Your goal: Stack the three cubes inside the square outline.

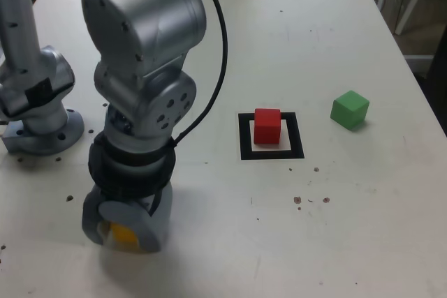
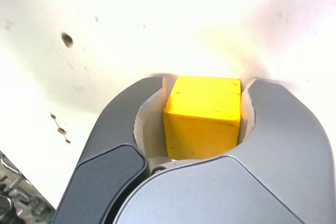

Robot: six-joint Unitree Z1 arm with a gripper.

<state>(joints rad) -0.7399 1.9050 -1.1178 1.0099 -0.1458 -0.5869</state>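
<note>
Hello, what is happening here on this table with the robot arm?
A single robot arm is stacking cubes. Its gripper has the yellow cube between its jaws, low at the table, toward the exterior view's left. The red cube already sits inside the black square outline. The green cube lies apart on the exterior view's right, untouched. Nothing is stacked on the red cube yet.
</note>
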